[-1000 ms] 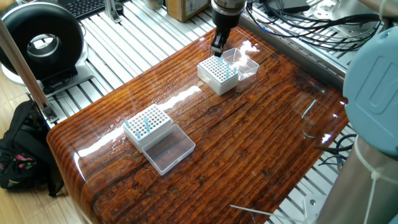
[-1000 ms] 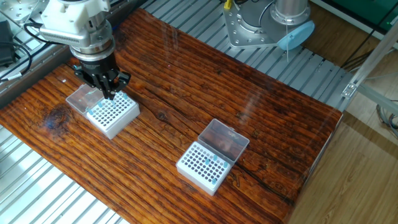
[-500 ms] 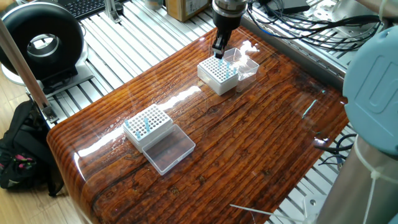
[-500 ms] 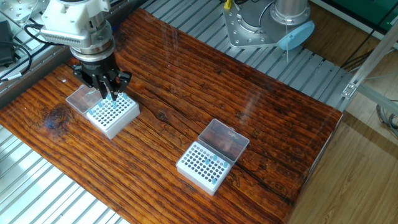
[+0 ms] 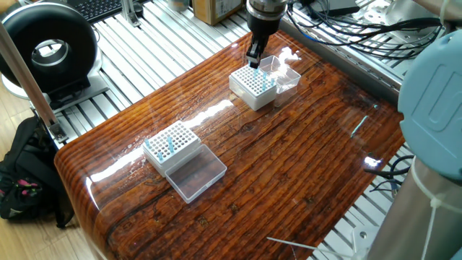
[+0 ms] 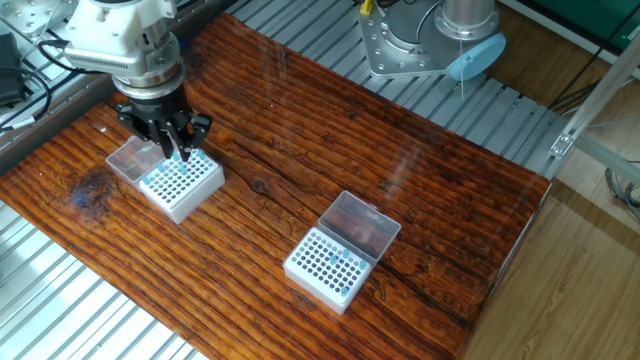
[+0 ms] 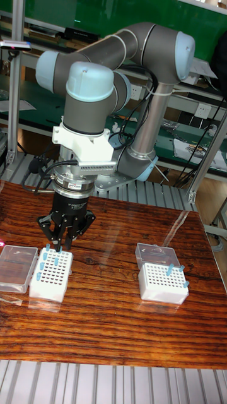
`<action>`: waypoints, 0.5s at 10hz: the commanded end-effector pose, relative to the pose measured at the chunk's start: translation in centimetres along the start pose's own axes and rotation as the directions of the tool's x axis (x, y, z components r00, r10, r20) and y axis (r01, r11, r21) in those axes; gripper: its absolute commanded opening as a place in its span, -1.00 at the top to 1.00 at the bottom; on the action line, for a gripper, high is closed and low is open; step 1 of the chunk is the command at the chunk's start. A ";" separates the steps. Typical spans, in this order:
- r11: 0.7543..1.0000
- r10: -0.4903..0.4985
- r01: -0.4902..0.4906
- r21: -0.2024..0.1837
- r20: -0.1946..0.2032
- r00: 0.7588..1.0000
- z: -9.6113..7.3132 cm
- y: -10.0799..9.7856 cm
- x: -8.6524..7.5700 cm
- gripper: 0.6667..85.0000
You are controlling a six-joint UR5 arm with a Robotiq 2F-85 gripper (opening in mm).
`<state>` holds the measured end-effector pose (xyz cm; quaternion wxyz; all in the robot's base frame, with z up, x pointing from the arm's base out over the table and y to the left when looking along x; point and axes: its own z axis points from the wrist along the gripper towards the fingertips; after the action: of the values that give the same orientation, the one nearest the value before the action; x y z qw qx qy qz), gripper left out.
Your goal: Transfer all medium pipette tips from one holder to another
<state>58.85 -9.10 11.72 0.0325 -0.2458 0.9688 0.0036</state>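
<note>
We see the UR5 arm (image 7: 120,57) poised over a glossy wooden worktop (image 5: 289,166), its end effector (image 6: 175,150) lowered onto the back edge of a white tip holder (image 6: 180,183) at the left of the other fixed view. In the tall fixed view the fingers (image 7: 50,243) stand just above that holder's top row, drawn close together around what looks like one pale-blue tip, though we cannot tell for certain whether they are gripping it. The medium pipette tips (image 7: 47,252) are split between two racks: several stand along the edges of this holder, at the lower left of the tall fixed view, and a few more poke up from the second holder (image 7: 162,282) at the lower right of that frame. A clear hinged lid (image 6: 133,157) lies open beside the first holder, touching it. The second holder's own clear lid (image 6: 360,226) lies flat behind it, near the centre of the other fixed view. In one fixed view, a black round device (image 5: 47,47) occupies the upper left corner beyond the worktop's edge.
</note>
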 end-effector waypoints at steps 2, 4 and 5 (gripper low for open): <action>0.998 0.055 -0.055 -0.017 -0.005 0.998 -1.4 1.8 -2.4 0.35; 0.994 0.113 -0.113 -0.002 0.008 0.994 -1.6 3.9 -3.9 0.38; 0.990 0.137 -0.138 0.017 0.011 0.990 -1.5 4.9 -4.8 0.38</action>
<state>59.97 -5.47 12.98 0.0309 -0.2081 0.9776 0.0009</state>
